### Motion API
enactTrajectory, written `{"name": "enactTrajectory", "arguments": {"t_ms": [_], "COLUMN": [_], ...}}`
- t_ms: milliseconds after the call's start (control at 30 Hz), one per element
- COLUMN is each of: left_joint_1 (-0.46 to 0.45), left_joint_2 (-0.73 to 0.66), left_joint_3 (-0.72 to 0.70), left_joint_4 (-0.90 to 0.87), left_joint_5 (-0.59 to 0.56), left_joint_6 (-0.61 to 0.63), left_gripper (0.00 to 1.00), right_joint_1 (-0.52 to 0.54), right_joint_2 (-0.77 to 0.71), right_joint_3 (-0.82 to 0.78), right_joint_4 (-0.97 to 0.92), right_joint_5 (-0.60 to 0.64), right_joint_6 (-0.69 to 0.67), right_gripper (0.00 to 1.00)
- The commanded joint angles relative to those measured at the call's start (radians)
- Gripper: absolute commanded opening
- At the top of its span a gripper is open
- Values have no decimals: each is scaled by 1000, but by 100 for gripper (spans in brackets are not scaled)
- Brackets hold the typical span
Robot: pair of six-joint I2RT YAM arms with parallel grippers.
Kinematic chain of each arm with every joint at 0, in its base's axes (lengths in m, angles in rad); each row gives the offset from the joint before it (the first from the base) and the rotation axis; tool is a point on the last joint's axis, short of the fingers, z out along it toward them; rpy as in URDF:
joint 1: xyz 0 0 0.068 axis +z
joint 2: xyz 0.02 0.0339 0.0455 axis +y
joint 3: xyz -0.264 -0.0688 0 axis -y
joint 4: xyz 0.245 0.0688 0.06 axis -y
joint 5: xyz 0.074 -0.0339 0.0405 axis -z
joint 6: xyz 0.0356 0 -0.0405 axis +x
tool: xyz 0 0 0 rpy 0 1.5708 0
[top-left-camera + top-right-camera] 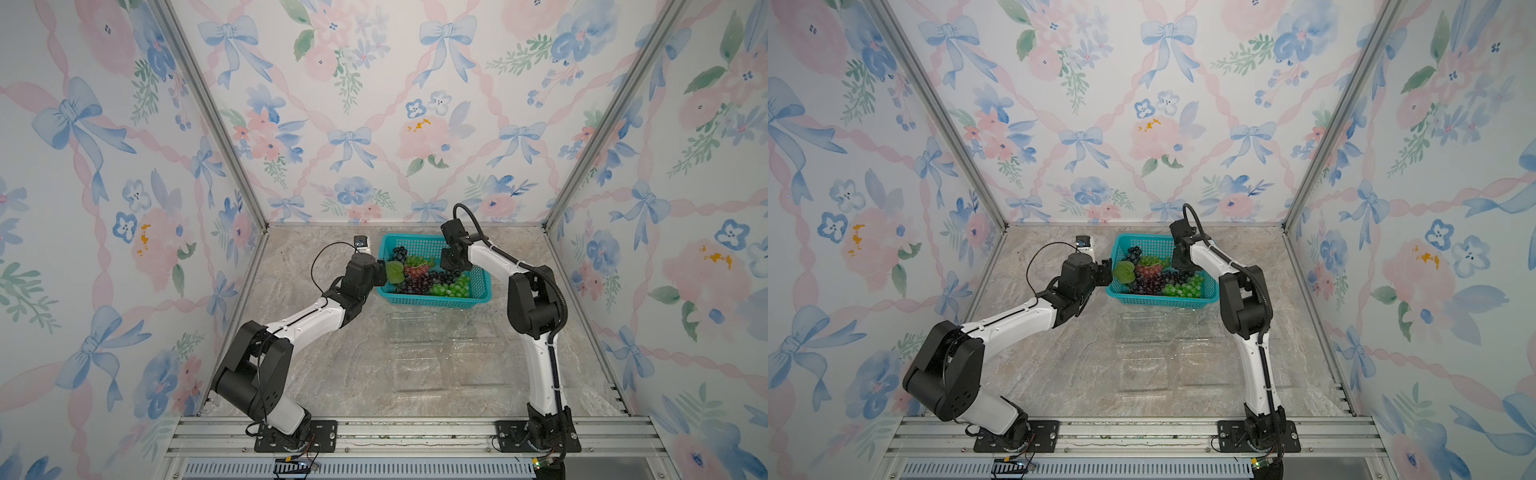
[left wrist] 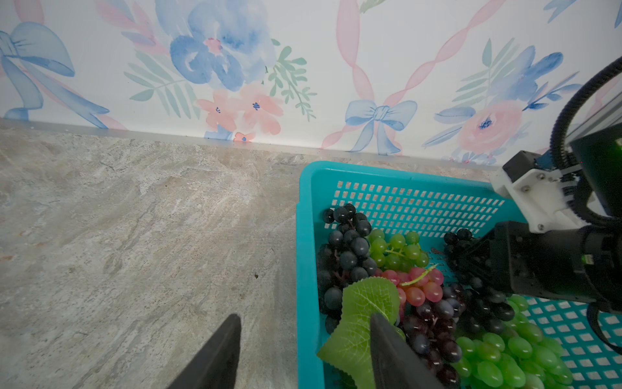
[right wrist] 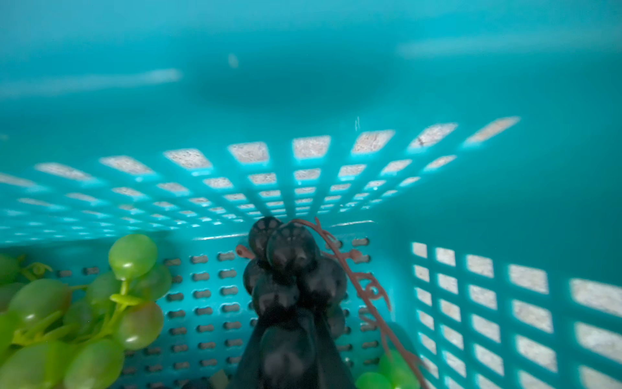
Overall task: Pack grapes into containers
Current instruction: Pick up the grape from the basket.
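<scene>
1. Right gripper [image 3: 291,336]: the fingers [image 3: 250,367] are pressed in on a dark bunch [image 3: 289,266], low inside the teal basket [image 3: 471,296] and close to one of its corners. Berries sit between the pads, and a brown stem trails alongside. The grip is judged made; the bunch is not yet lifted out.
2. Left gripper [image 2: 304,316]: the fingers [image 2: 218,350] are spread and hold nothing. One hangs over the bare table [image 2: 134,235], the other over a green leaf [image 2: 363,310], so the jaws straddle the basket's end wall on that arm's side.
3. Grapes: every bunch seen lies in the basket, including a green bunch [image 1: 451,286], a red bunch [image 1: 415,271] and another dark cluster [image 1: 400,251].
4. Containers [image 1: 440,357]: these are clear clamshells on the table in front of the basket, between the two arms. They look empty in both top views. Their number and the position of their lids are hard to read through the clear plastic.
5. Progress: judged at the first pick. Nothing is packed and all bunches are left to move.
6. Obstructions: the bunches are heaped and touching, so the held bunch's stem may drag its neighbours. The basket wall must be cleared on the way out.
</scene>
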Motion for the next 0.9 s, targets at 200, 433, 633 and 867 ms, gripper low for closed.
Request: {"name": "enactTrajectory", "arguments": {"t_ms": [200, 433, 633, 867], "left_joint_1": [8, 8, 9, 9], "left_joint_2": [-50, -83, -106, -161], "left_joint_3": [-3, -6, -13, -35], "left_joint_4": [-3, -4, -3, -27], "left_joint_5": [-18, -18, -33, -50], "left_joint_6": [15, 15, 23, 28], "left_gripper": [63, 63, 63, 66], "right_joint_1": [11, 15, 44, 131], "right_joint_2": [-200, -348, -498, -723], "right_joint_3": [-129, -203, -282, -472], "right_joint_4": [161, 204, 201, 180], "right_joint_5": [-49, -59, -91, -132], "right_joint_6": [-101, -151, -172, -157], "right_gripper": [7, 7, 8, 11]}}
